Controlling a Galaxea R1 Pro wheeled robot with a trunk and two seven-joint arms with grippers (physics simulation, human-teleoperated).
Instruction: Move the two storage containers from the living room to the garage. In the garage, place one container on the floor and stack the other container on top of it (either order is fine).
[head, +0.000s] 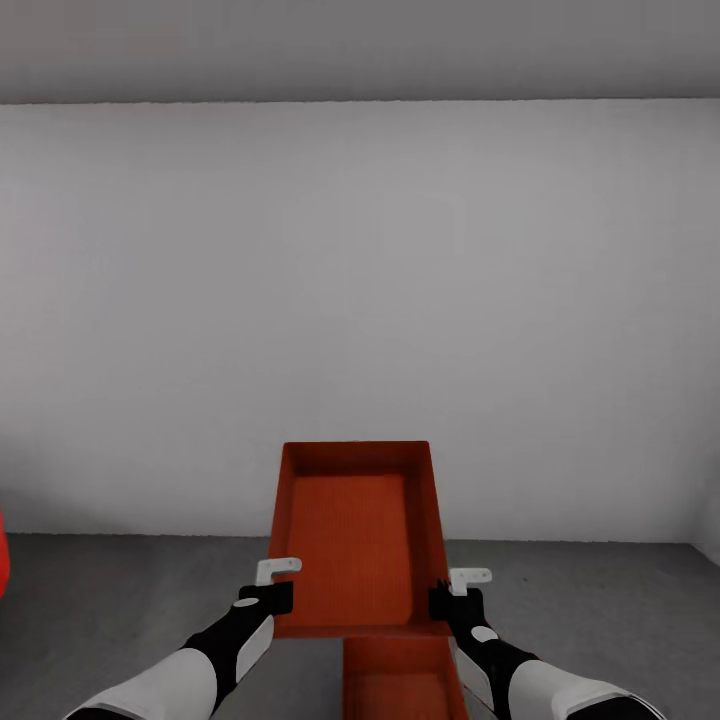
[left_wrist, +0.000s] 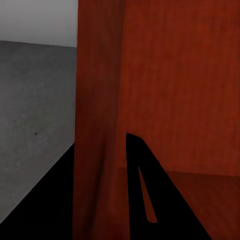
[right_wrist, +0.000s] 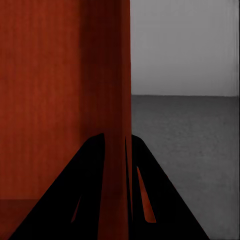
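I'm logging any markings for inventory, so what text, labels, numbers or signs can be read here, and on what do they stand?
None: no readable text, label, number or sign shows.
The upper storage container, held by the left gripper and right gripper, has plain ribbed red-orange walls.
The lower storage container, the white wall and the grey floor are unmarked too.

Right gripper (right_wrist: 116, 190): two black fingers (right_wrist: 80, 195) are straddling one side wall of the storage container (right_wrist: 45, 100), one finger inside the bin, one outside, both pressing against the wall.
Container wall: red-orange, finely ribbed, standing edge-on and running away from the camera.
Container interior: inner face and a strip of the bottom are showing beside the inner finger.
Floor (right_wrist: 190, 150): dark grey rough concrete is lying beyond the outer finger.
Wall (right_wrist: 185, 47): plain white, meeting the concrete along a straight line.
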